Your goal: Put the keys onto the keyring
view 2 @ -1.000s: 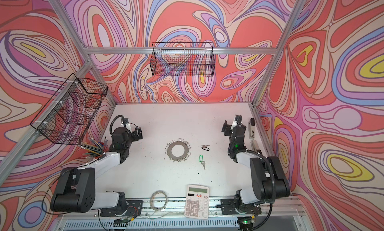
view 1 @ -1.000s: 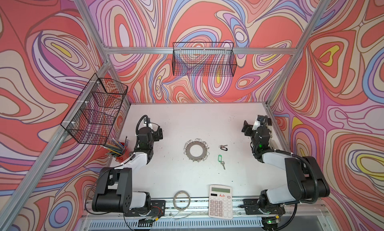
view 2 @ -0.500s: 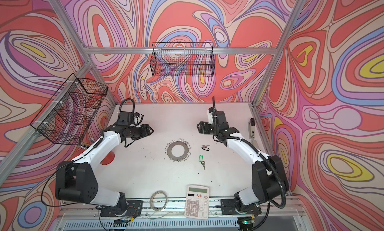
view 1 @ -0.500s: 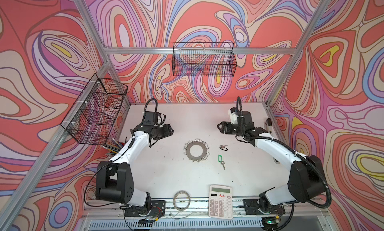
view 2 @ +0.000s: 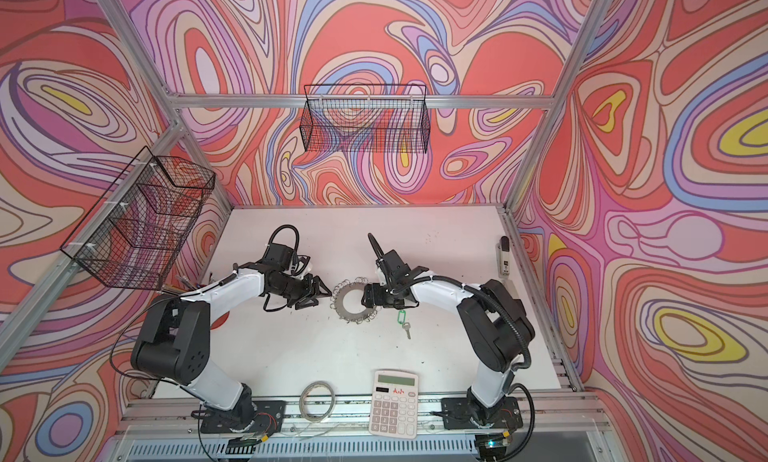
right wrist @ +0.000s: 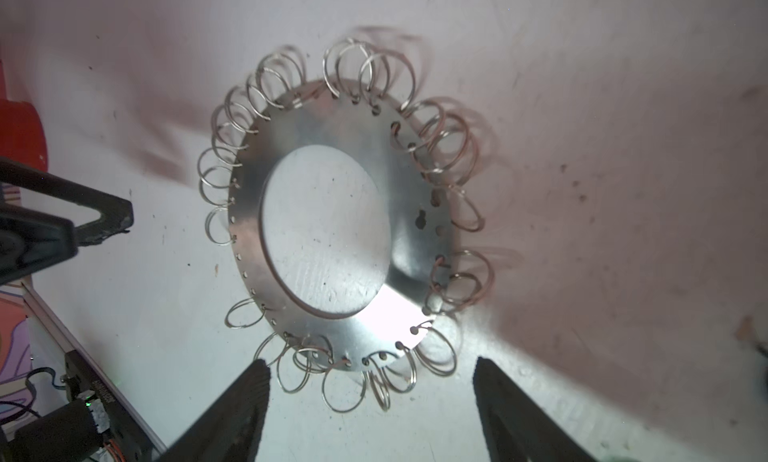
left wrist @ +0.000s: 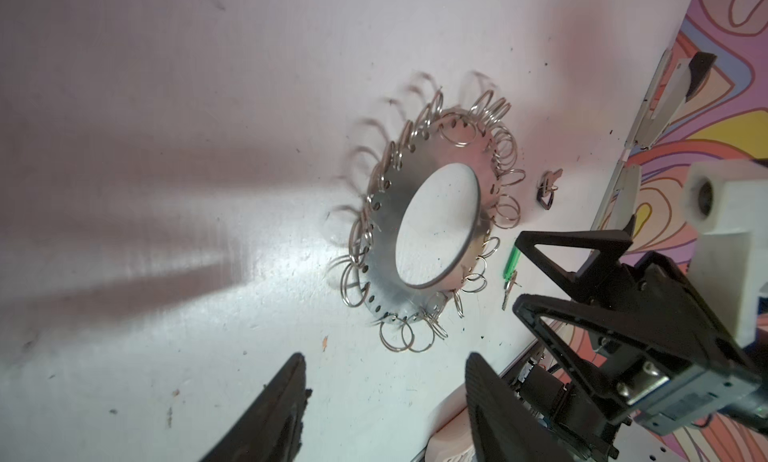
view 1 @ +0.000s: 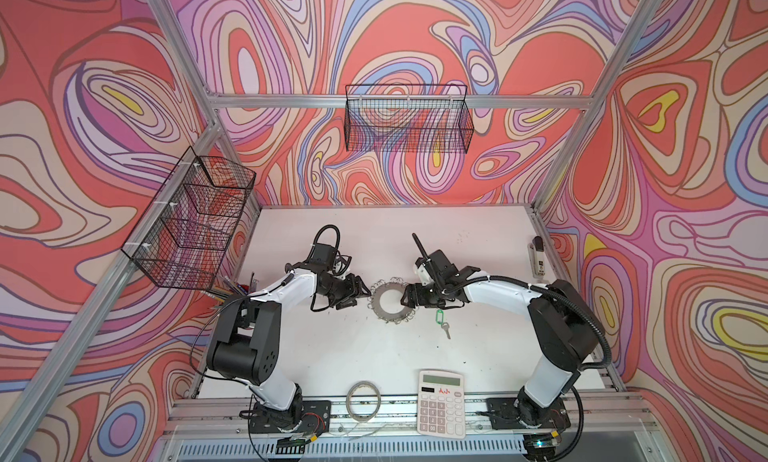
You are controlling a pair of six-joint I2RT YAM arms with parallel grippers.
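The keyring, a flat silver disc edged with wire loops, lies flat mid-table. My left gripper hovers just left of it, open, nothing between its fingers. From the right comes my right gripper, open, the keyring's nearest loops lying between its fingertips. The green-tagged key lies right of the ring, under the right arm. The black-tagged key shows only in the left wrist view, beyond the ring; the right arm hides it in both top views.
A calculator and a translucent tape roll lie at the front edge. A stapler-like tool sits at the right edge, a pen cup at the left. Wire baskets hang on the walls.
Both arms swung in from the table's sides and now flank the keyring. The left jaws have narrowed somewhat. Keyring and green-tagged key have not moved.
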